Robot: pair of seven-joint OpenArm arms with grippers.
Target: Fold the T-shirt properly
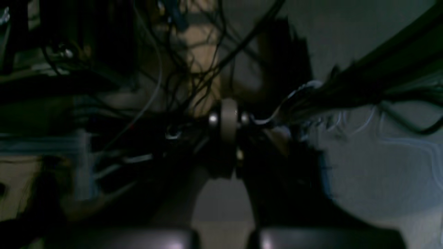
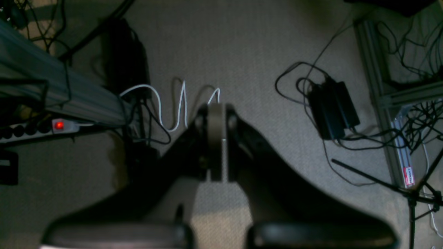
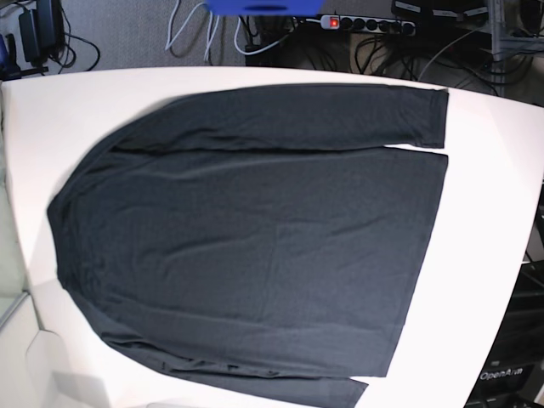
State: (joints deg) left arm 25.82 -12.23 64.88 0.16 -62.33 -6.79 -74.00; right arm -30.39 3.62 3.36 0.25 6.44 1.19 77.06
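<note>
The T-shirt is a plain dark charcoal garment spread flat across the white table in the base view. One long sleeve lies along the far edge, the other along the near edge. Neither arm shows in the base view. My left gripper is shut with nothing between its fingers, in a dim view of tangled cables. My right gripper is also shut and empty, hanging over grey carpet. The T-shirt is out of both wrist views.
A power strip with a red light lies on the carpet, also seen behind the table. Black power bricks and an aluminium frame sit to the right. A dark stand marked OpenArm is at the table's near right corner.
</note>
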